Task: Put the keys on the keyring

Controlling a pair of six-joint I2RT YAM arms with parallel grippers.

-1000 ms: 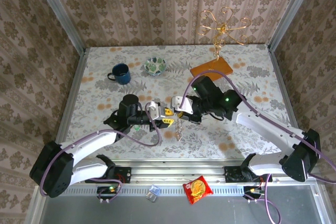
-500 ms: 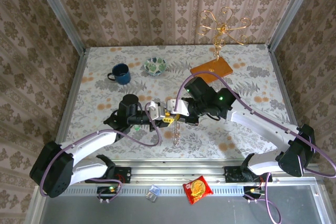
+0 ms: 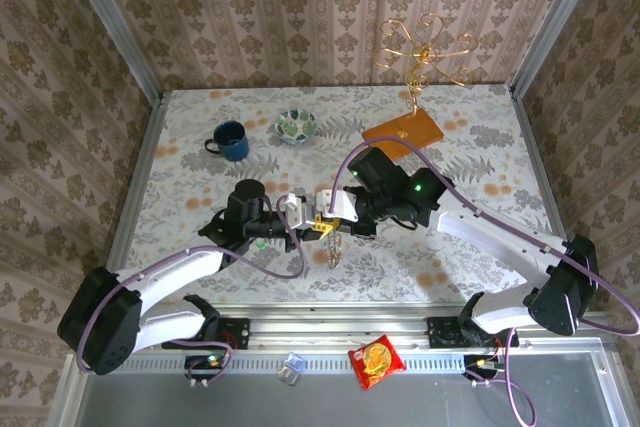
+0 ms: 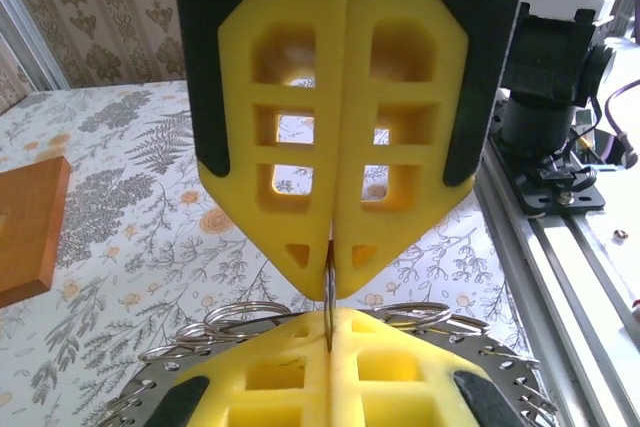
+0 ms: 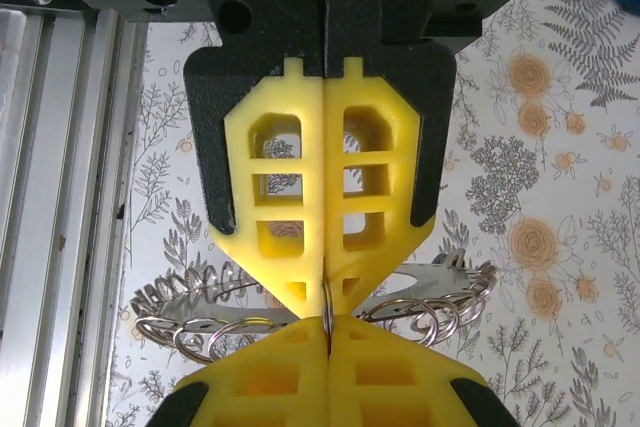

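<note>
My two grippers meet tip to tip above the middle of the table, the left gripper (image 3: pixel 312 223) coming from the left and the right gripper (image 3: pixel 327 217) from the right. Both are shut on the same thin metal loop of the keyring (image 4: pixel 327 287), which shows edge-on in both seams. In the right wrist view that keyring (image 5: pixel 325 297) crosses from my right gripper (image 5: pixel 326 327) into the opposite yellow jaws. A curved metal band strung with several small rings (image 5: pixel 190 322) (image 3: pixel 333 249) hangs from it, dangling below the grippers. My left gripper (image 4: pixel 328 325) sits low in its own view. The keys are hidden.
A blue mug (image 3: pixel 231 140) and a patterned bowl (image 3: pixel 296 126) stand at the back left. An orange board (image 3: pixel 403 131) with a gold wire stand (image 3: pixel 425 47) is at the back right. A red snack packet (image 3: pixel 376 360) lies on the front rail.
The right arm has carried the keyring leftward to the left gripper. The left gripper's jaws have closed on it, and the hanging rings have shifted left with it.
</note>
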